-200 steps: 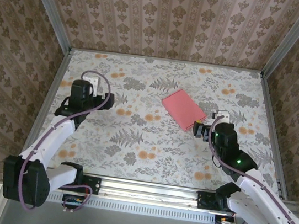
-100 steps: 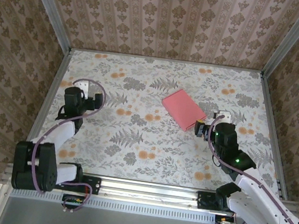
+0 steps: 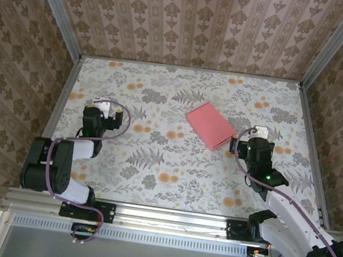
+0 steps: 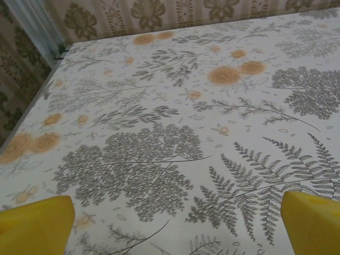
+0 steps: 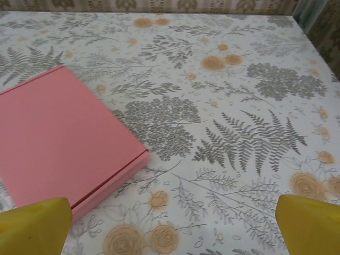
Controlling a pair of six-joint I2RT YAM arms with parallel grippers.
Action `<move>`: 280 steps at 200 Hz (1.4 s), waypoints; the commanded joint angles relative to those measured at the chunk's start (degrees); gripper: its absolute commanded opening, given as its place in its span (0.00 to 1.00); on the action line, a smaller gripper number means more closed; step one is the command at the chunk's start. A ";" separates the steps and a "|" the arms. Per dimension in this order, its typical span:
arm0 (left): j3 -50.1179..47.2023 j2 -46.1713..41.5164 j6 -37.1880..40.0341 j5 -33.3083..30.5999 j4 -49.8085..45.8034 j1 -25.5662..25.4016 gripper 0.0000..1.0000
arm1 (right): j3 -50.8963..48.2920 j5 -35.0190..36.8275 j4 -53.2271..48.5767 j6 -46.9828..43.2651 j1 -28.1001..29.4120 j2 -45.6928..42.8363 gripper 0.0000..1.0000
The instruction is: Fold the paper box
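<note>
Meanwhile, L gripper (image 4: 172,227) hangs wide open and empty at far left of table (image 3: 153,164), pink paper box (image 3: 210,125) lies flat mid-table, long axis diagonal, just left of nearer R gripper (image 5: 171,226), likewise open, empty.

One paper box (image 3: 210,125), one table (image 3: 172,167), two claws: left claw (image 4: 172,226) and right claw (image 5: 172,226).

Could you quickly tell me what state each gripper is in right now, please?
Left gripper: open, holding nothing.
Right gripper: open, holding nothing; the pink box lies just ahead of it.
</note>
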 commanded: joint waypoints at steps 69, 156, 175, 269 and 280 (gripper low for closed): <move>-0.77 4.73 0.01 1.49 8.14 2.25 1.00 | 0.59 0.80 18.24 -6.11 -6.84 14.04 1.00; -0.79 4.71 0.06 1.39 8.20 2.25 1.00 | -1.26 -4.87 38.43 -10.58 -9.88 26.13 1.00; -0.72 4.74 0.01 1.38 8.26 2.28 1.00 | -2.31 -7.28 43.39 -9.76 -11.04 28.77 1.00; -0.71 4.75 0.03 1.47 8.27 2.30 1.00 | -3.09 -17.62 50.48 -6.51 -16.53 37.00 1.00; -0.68 4.76 -0.02 1.49 8.26 2.31 1.00 | -3.05 -16.89 50.88 -6.35 -16.43 37.11 1.00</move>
